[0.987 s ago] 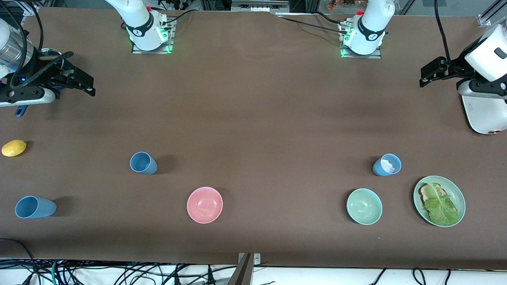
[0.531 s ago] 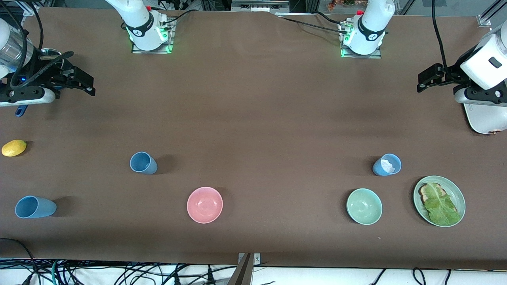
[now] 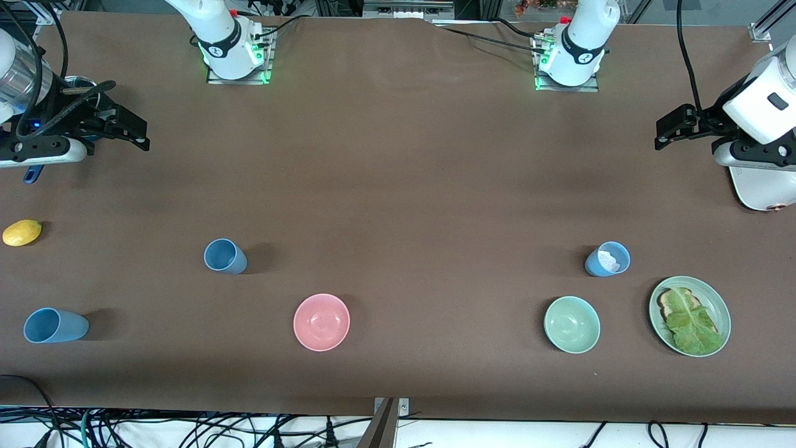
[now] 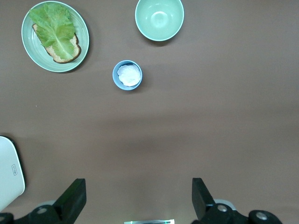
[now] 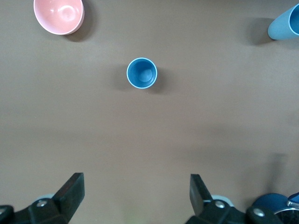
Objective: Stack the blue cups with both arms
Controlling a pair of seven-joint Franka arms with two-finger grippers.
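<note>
No stacking has begun: all three blue cups stand apart. Nearest the front edge, one blue cup [image 3: 55,325] sits by the corner at the right arm's end. Farther in stand a second cup [image 3: 224,256] and a third cup [image 3: 607,259] holding something white, toward the left arm's end. Above the table's ends, the right gripper [image 3: 134,132] and left gripper [image 3: 664,129] hover, fingers spread and empty.
</note>
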